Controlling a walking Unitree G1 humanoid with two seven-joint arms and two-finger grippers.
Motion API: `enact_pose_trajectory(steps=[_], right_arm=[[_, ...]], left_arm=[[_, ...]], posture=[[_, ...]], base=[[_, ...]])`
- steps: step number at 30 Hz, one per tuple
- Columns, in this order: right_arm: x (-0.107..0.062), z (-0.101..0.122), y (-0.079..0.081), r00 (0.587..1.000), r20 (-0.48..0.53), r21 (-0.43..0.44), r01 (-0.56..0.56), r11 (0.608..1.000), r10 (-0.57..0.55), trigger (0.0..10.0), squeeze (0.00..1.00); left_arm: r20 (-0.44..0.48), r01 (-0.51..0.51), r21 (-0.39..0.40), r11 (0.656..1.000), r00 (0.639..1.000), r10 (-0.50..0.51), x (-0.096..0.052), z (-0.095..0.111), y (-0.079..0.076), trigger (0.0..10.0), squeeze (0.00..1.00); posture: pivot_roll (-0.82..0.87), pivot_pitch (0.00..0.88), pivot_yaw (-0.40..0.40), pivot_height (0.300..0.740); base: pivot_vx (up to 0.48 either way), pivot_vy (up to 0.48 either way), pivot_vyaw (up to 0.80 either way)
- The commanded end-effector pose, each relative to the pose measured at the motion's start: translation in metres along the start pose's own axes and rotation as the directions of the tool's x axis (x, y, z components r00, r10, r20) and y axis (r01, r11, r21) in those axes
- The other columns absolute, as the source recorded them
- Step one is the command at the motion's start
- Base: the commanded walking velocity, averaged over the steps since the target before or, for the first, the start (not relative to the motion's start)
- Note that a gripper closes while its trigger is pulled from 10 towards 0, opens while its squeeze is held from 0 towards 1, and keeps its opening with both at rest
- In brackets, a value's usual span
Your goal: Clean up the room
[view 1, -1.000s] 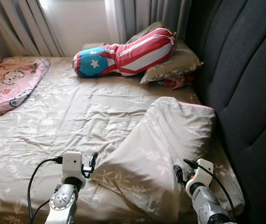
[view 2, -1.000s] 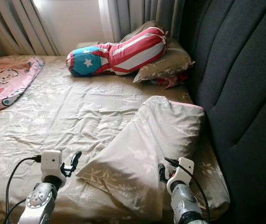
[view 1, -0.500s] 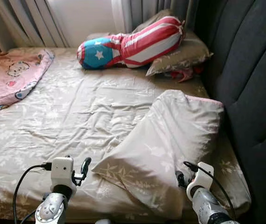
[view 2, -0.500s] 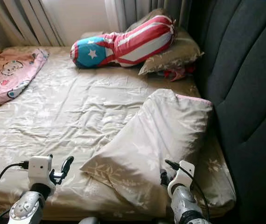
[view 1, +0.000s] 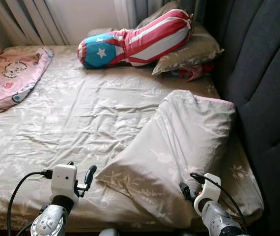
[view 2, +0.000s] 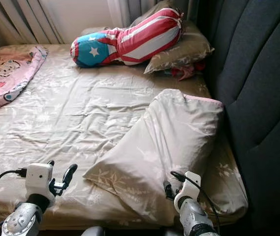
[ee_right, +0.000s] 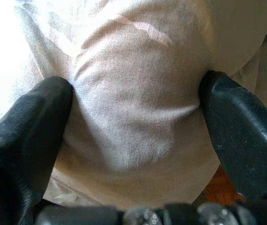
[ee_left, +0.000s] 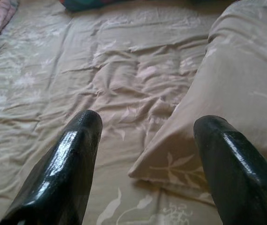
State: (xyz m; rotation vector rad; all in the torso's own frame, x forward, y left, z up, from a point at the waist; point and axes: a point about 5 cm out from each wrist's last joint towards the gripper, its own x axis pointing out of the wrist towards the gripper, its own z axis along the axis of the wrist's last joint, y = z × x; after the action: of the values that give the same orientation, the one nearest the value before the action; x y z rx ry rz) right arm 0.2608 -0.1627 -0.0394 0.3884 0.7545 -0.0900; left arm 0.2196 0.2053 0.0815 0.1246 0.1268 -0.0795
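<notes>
Pillow, beige leaf print, lies slanted on the bed near the headboard side, upper end propped up, lower corner pointing toward the robot.

Right gripper sits at the pillow's near edge; in the right wrist view its fingers are spread wide with pillow fabric bulging between them, touching or nearly touching both pads, not yet pinched. Left gripper hovers well above the bedsheet just beside the pillow's lower corner, fingers spread, nothing between them; the corner lies ahead of it in the left wrist view.

Further out: a stars-and-stripes bolster rests on a second beige pillow at the far end, with something red tucked under it. Pink blanket bunched on the far left of the bed. Dark padded headboard runs along the right.

Judged step: getting a two-sided hold on the pillow to straighten or move it.

Risks:
- Right gripper may close on the loose case only, so the cover stretches and the filling sags or slips out.
- Left gripper could catch the wrinkled sheet with the corner and drag the bedding.
- One-sided lift would let the pillow swing or fold against the headboard.
</notes>
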Motion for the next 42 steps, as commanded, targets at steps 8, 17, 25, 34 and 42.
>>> enact_pose_trajectory(steps=[8,17,25,34,42], right_arm=[[-0.001,-0.019,0.007,0.997,-0.072,0.020,-0.014,1.000,0.016,10.0,0.00],[0.002,-0.013,0.023,0.996,-0.062,0.003,-0.060,0.998,0.060,0.0,0.00],[0.002,-0.016,0.029,0.994,-0.067,0.016,-0.086,0.996,0.087,0.0,0.00],[0.000,-0.022,0.022,0.995,-0.072,0.026,-0.067,0.997,0.068,0.0,0.00],[0.002,-0.015,0.023,0.997,-0.042,0.053,-0.065,0.996,0.067,0.0,0.00]], left_arm=[[-0.009,-0.002,0.035,0.999,1.000,0.002,-0.008,0.010,0.007,10.0,0.00],[0.016,-0.015,0.040,0.999,1.000,0.014,-0.009,0.026,0.009,10.0,0.00],[0.000,-0.035,0.038,0.999,0.999,0.035,-0.013,0.024,0.013,10.0,0.00],[-0.005,-0.047,0.035,0.998,0.999,0.047,-0.012,0.024,0.013,10.0,0.00],[-0.007,-0.047,0.021,0.999,0.999,0.047,-0.008,0.022,0.008,10.0,0.00]], posture=[[0.22,0.192,0.064,0.668],[0.25,0.228,0.068,0.668],[0.24,0.234,0.060,0.668],[0.23,0.225,0.049,0.668],[0.21,0.207,0.040,0.668]], base=[[0.000,0.000,0.00],[0.000,0.000,0.00],[0.000,0.000,0.00],[0.000,0.000,0.00],[0.000,0.000,0.00]])
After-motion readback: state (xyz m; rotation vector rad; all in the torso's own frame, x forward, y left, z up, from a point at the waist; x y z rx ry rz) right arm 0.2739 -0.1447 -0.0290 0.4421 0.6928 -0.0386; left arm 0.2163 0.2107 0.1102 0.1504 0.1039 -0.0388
